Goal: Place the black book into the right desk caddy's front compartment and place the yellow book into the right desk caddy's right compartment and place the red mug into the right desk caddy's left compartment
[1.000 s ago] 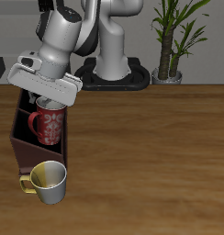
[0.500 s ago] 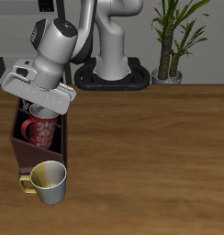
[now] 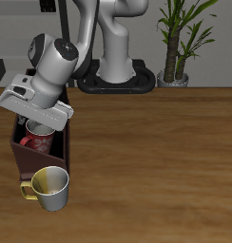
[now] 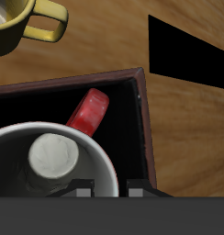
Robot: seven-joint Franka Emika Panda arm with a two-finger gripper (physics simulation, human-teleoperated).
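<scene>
Directly beneath the gripper, the red mug sits upright, sunk into the right desk caddy, so its walls will keep it standing. The jaws seem clamped on its rim; the yellow-cream mug stands just outside.

- The arm is built of rounded, glossy white-grey segments with darker bands at the joints.
- A thick white column rises from a round black base plate.
- The pincer hangs from a flat, pale grey hand block.
- In the wrist view its underside is a dark grey strip.
</scene>
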